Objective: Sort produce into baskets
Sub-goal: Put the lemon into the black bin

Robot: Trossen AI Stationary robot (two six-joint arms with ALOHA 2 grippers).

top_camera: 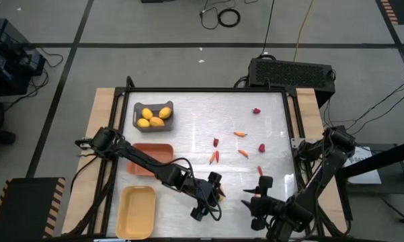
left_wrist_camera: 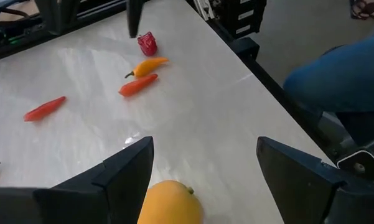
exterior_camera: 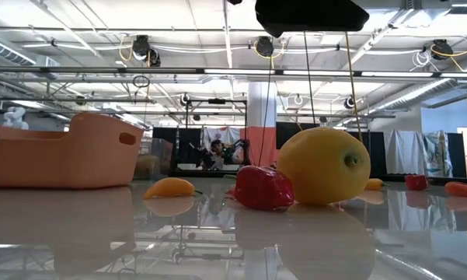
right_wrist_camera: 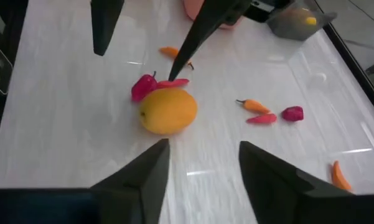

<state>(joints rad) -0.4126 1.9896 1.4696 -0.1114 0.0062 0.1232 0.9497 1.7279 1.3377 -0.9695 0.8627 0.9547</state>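
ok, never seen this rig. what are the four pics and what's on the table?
Two dark robot arms work at one table. One picture looks straight down, one sits at table height, and two come from cameras on the wrists. The left gripper hovers with open fingers over a lemon lying beside a red piece; nothing is held. The right gripper moves nearby, closing. The grey basket holds lemons; the orange basket and yellow basket look empty. Small orange peppers and red pieces are scattered across the table.

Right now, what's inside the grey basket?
The grey basket holds yellow lemons; four can be counted from above. Nothing red or thin like a small pepper shows among them. Anything lying underneath the lemons is covered, so that part can't be seen.
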